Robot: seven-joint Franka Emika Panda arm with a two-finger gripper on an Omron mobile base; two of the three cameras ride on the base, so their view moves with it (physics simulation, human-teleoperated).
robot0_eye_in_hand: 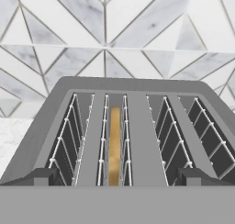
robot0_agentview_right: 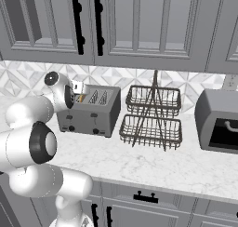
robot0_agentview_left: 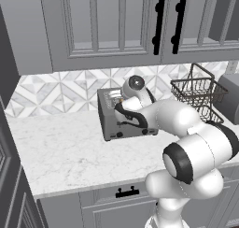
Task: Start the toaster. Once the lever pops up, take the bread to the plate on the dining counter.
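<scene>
The toaster [robot0_agentview_right: 88, 110] stands on the white marble tabletop [robot0_agentview_left: 60, 152], near the tiled back wall [robot0_agentview_left: 56, 91] and under the grey wall cabinets [robot0_agentview_right: 139, 26]. In the hand view, the bread [robot0_eye_in_hand: 114, 145] sits upright inside the second slot from the left, its golden edge showing between the wire guides; the other three slots look dark. In the right base view a small orange spot of the slice shows at the top of the toaster, beside the arm. The hand [robot0_eye_in_hand: 117, 177] hangs just above the front edge of the toaster, looking down along the slots toward the wall. Its two dark fingertips [robot0_eye_in_hand: 39, 176] stand wide apart, one at each lower corner of the hand view, and they hold nothing. To the right of the toaster, a little apart, stands a black wire basket rack [robot0_agentview_right: 151, 116] with two levels. Further right is a grey boxy appliance [robot0_agentview_right: 218, 121] with a dark front.
</scene>
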